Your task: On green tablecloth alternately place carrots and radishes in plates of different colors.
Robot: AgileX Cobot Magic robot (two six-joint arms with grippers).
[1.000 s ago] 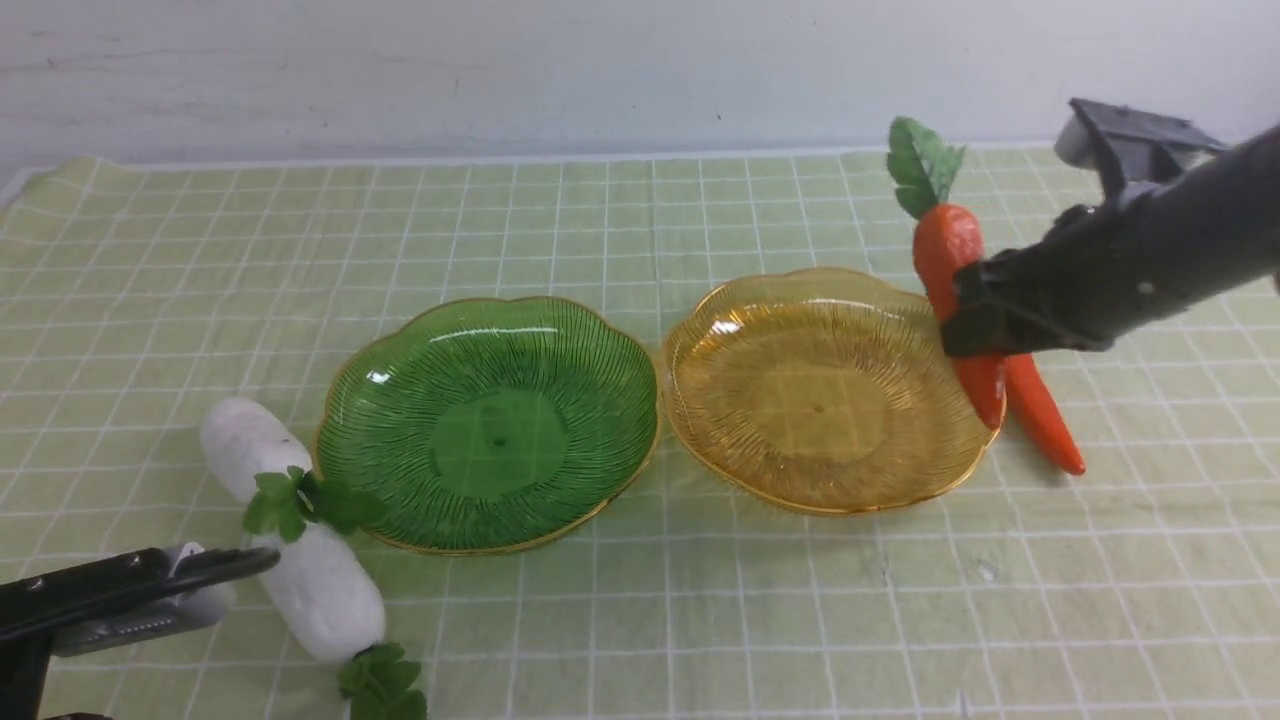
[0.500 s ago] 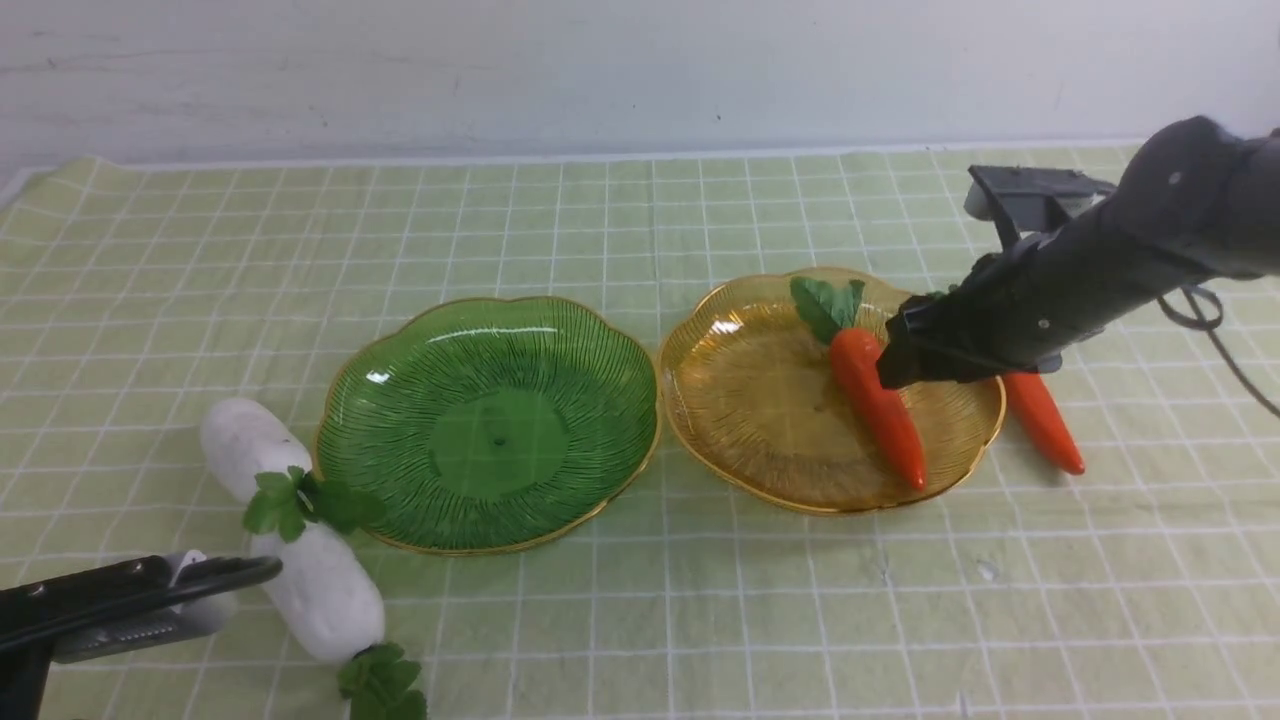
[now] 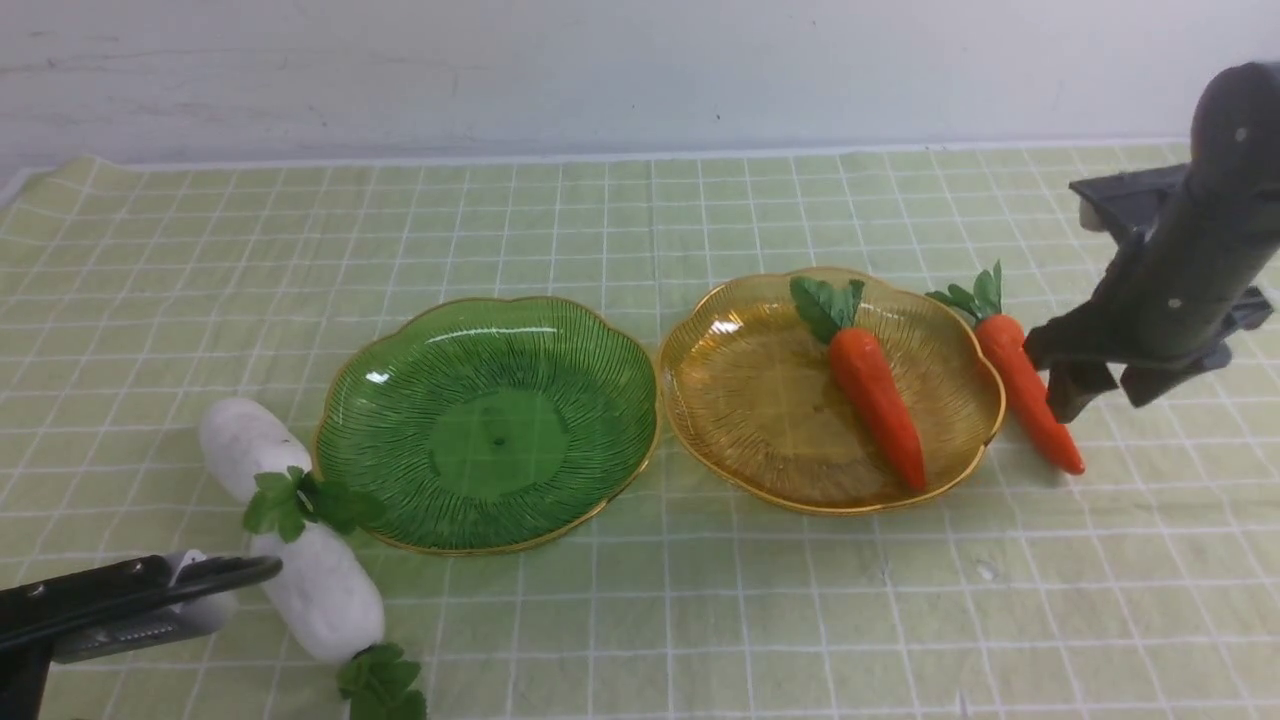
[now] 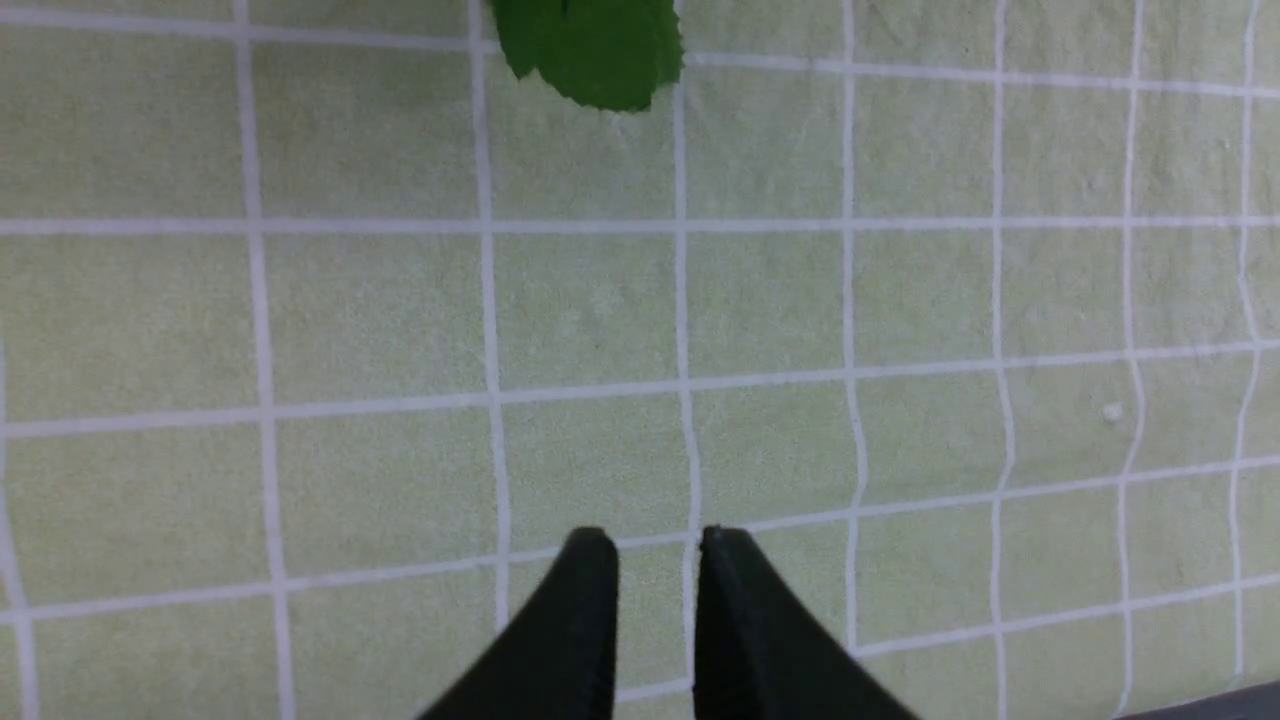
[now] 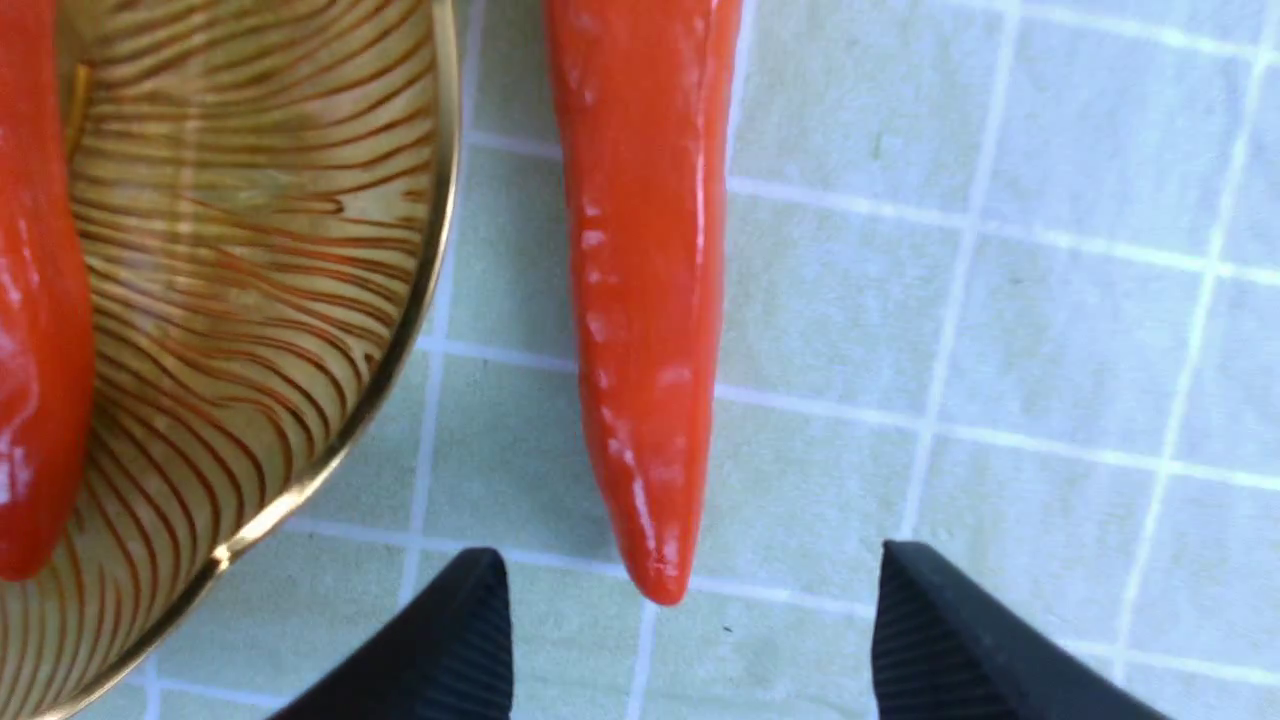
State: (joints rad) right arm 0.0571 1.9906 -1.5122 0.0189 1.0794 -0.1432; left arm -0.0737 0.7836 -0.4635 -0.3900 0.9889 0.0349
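Observation:
On the green tablecloth [image 3: 640,230] the green plate [image 3: 490,420] and the amber plate [image 3: 760,400] stand side by side. One carrot [image 3: 875,400] lies in the amber plate. The other carrot [image 3: 1025,390] lies on the cloth just right of that plate. My right gripper [image 3: 1103,392] hangs open beside this carrot, holding nothing. In the right wrist view the carrot's [image 5: 640,250] thin tip points into the open gap of the right gripper [image 5: 690,552]. Two white radishes [image 3: 240,445] [image 3: 320,590] lie left of the green plate. My left gripper [image 3: 240,570] is low beside the nearer one, jaws nearly together and empty.
In the left wrist view the left gripper [image 4: 655,540] is over bare grid cloth, with a green radish leaf [image 4: 590,45] ahead of it. The green plate holds nothing. A pale wall runs along the cloth's far edge.
The right gripper carried a carrot over the amber plate, let it go there, then opened wide and drew back to the right beside the second carrot. The left arm stayed put.

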